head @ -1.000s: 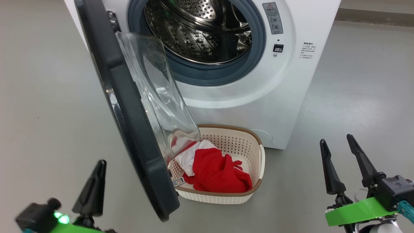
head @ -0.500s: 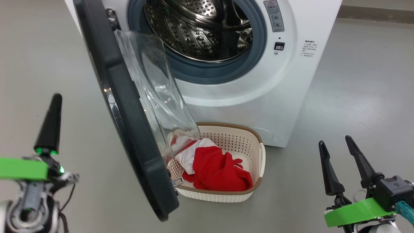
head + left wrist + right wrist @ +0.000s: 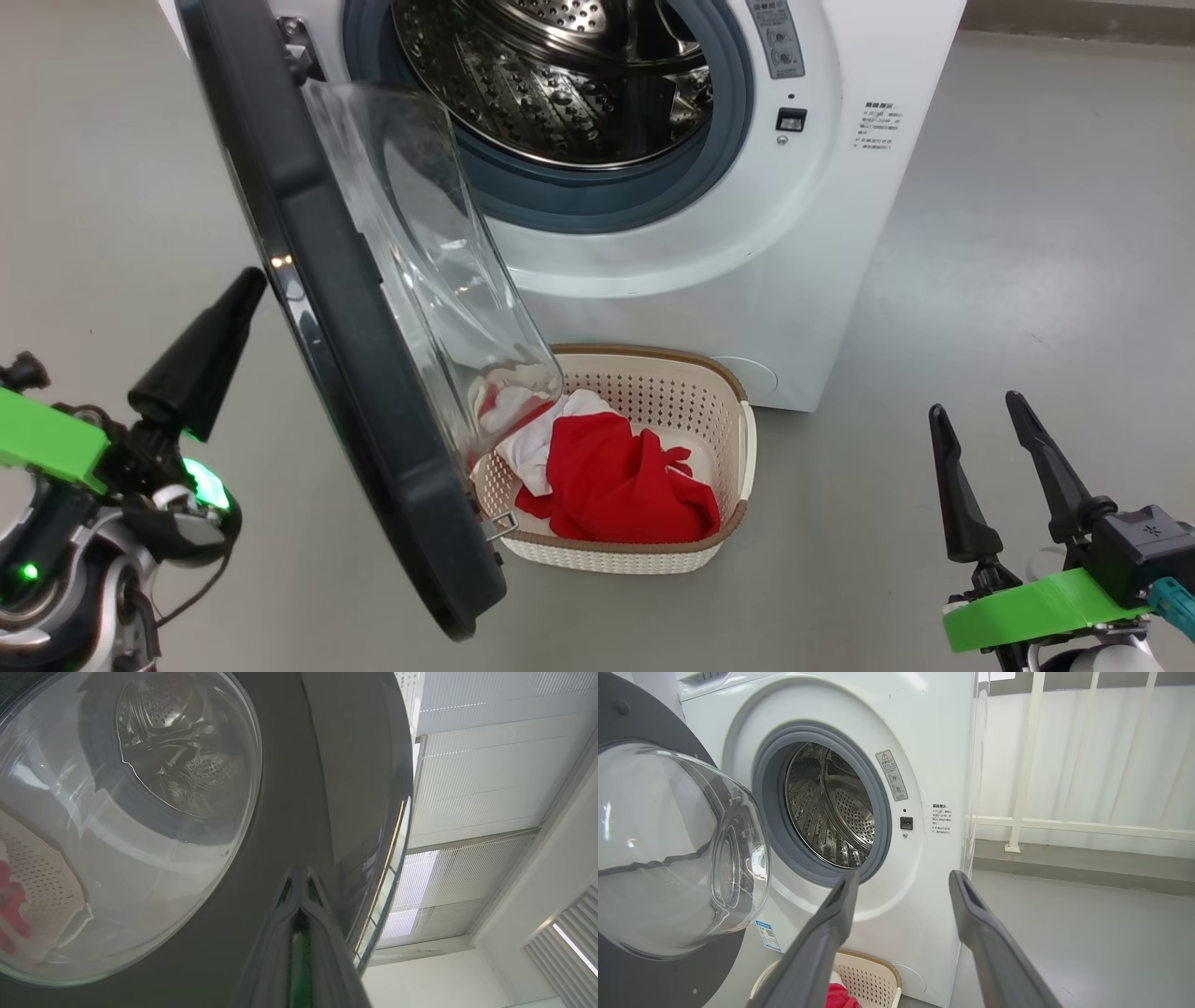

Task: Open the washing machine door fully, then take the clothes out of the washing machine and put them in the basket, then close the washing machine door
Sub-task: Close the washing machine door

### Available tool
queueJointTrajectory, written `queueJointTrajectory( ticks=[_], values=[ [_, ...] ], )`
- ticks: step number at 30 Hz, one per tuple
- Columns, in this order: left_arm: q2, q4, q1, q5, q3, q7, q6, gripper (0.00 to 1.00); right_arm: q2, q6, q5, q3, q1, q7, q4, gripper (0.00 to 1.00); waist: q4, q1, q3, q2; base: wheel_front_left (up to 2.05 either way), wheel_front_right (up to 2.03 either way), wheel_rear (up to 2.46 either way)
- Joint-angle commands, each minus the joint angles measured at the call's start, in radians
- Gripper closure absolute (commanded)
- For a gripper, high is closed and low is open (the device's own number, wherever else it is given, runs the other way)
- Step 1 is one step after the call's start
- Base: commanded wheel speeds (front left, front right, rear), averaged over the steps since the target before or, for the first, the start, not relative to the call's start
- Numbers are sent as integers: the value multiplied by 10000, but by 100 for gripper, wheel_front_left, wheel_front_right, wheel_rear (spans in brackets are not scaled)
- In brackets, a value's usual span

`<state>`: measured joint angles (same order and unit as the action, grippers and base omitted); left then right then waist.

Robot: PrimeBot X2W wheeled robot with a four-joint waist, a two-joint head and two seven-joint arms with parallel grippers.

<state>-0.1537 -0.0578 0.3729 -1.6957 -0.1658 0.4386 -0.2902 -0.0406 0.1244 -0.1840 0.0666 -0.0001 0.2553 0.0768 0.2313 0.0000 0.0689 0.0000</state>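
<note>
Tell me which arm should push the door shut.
Left, likely. The left gripper, shut, points at the outer face of the door; the right gripper, open, sits on the inner side, away from it.

Left jaws closed tight, fingers (image 3: 196, 359) angled up and rightward from a low wrist. Right jaws spread wide, fingers (image 3: 957, 509) upright, gripping nothing.

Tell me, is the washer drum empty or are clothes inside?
Empty, as far as it shows: the drum is bare perforated steel, and the red clothes lie in the basket.
</note>
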Motion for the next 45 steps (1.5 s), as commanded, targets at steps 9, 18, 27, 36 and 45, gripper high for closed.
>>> queueJointTrajectory(
  ticks=[9, 18, 27, 36, 45],
  values=[
    [-209, -1062, -363, -301, 39, 623, -222, 100, -96, 63, -59, -183, -454, 65, -153, 0, -17, 0, 74, 0, 0, 0, 0],
    [113, -1408, -577, -136, 126, 365, -3, 100, -96, 63, -62, -213, -511, 65, -180, 0, -245, 0, 131, 0, 0, 0, 0],
    [599, -1403, -445, -127, 501, 97, 481, 100, -96, 63, 86, -118, -545, 65, -176, 0, -598, 0, 292, 0, 0, 0, 0],
    [874, -923, -39, -112, 817, -471, 983, 100, -96, 63, 193, -111, -588, 65, -117, 0, -1063, 0, 436, 0, 0, 0, 0],
    [989, -104, 652, -174, 1170, -1145, 1530, 100, -96, 63, 234, -157, -616, 65, -77, 0, -1649, 0, 628, 0, 0, 0, 0]
  ],
)
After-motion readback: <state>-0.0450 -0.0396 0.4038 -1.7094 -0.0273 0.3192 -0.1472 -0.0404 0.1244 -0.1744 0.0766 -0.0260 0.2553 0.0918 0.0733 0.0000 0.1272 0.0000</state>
